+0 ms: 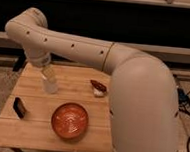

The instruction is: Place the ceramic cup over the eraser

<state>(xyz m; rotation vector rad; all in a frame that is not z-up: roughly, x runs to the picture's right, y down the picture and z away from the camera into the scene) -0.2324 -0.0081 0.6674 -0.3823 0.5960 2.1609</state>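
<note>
Logging claw (48, 76) hanging right over small white tapered ceramic cup (50, 85), rear-L of wooden desk (80, 79). Spotting small black rectangular eraser (19, 107) lying fwd & L of cup, well apart.

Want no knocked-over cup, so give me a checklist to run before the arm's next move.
1. Hand above the ceramic cup, on the far left part of the table: ok.
2. Cup secured in the hand: cannot tell.
3. Cup upright: ok.
4. Eraser uncovered, in front of the cup near the table's left edge: ok.
5. Way from cup to eraser free of the orange bowl and the red-and-white object, which both lie further right: ok.
</note>
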